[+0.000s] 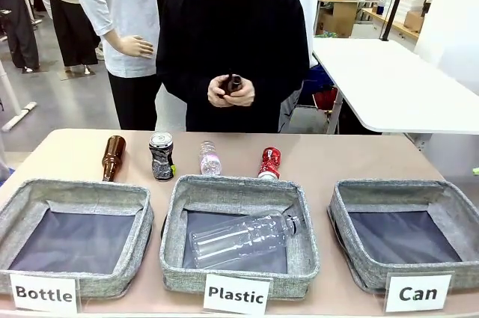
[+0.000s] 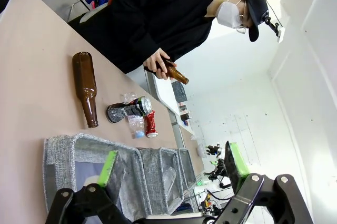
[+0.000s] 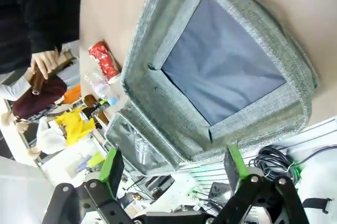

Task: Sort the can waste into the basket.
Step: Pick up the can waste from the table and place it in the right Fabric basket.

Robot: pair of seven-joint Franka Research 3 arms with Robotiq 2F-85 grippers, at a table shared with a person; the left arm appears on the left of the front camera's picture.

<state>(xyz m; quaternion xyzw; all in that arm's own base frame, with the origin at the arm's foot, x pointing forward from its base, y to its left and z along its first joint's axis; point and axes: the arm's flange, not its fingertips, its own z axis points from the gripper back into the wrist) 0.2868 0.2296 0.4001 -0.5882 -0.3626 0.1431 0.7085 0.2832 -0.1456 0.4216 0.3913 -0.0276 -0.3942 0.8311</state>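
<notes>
The red can and dark can lie mid-frame in the front view, on the table's far side. The Can basket sits lower right. The left gripper and right gripper sit low in their wrist views, fingers spread wide. The person's hands clasp a bottle, upper centre.

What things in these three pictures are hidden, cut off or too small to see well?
1. Front view: the print on the red can and the dark can is too small to read.
2. Front view: the right wall of the Can basket is cut off by the picture edge.
3. Front view: the person's hands cover most of the brown bottle they hold.
</notes>
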